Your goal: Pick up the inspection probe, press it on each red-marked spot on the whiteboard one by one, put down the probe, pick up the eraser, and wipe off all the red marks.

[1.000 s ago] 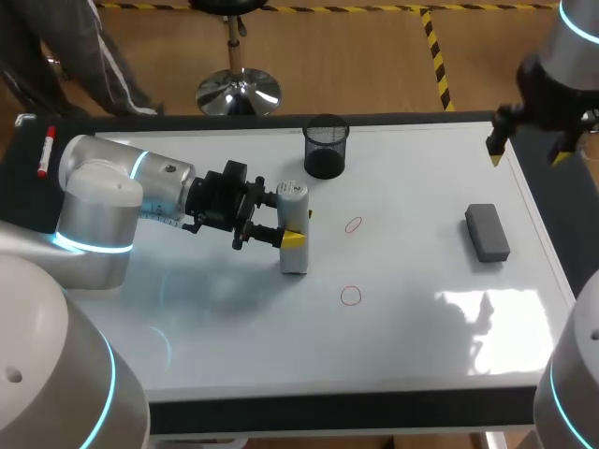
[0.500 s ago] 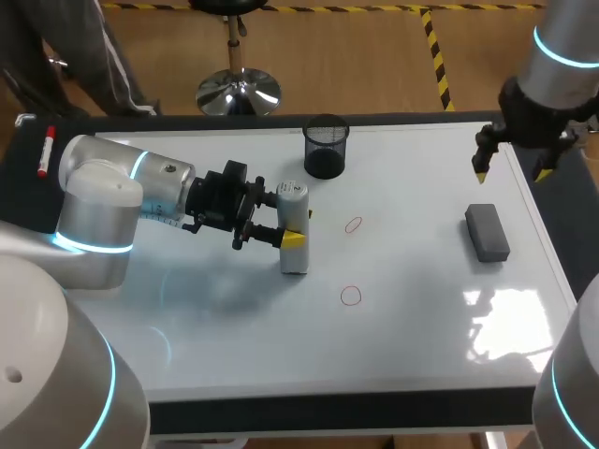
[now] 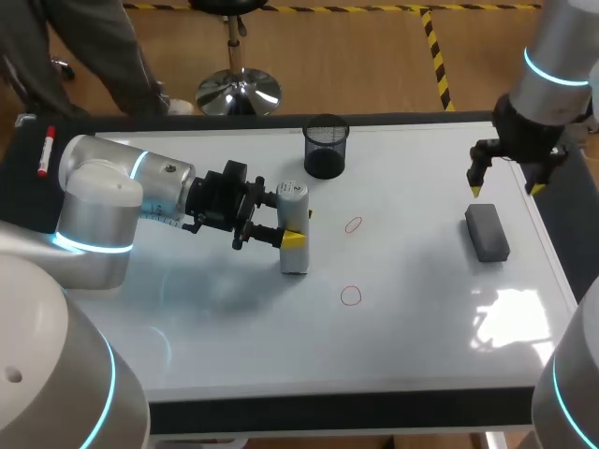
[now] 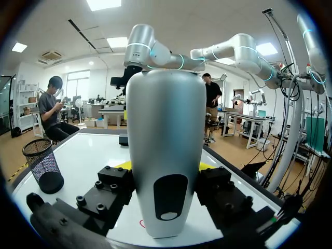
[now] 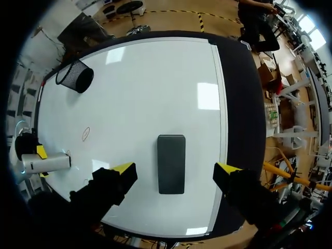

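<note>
Head view: on the whiteboard [image 3: 421, 337], left tool [image 3: 299, 227] pinches the probe [image 3: 295, 260]; right tool [image 3: 505, 191] spread above the eraser [image 3: 487, 233].

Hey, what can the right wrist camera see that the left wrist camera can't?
Only the right wrist view: a close look at its own open right gripper above the eraser, which is seen whole. Only the left wrist view: a close look at the left gripper shut on the probe, which hides most of what lies ahead. Both: the probe, the black mesh cup, the whiteboard and red marking, a whole red circle in the right wrist view, only a red arc by the probe's base in the left.
</note>
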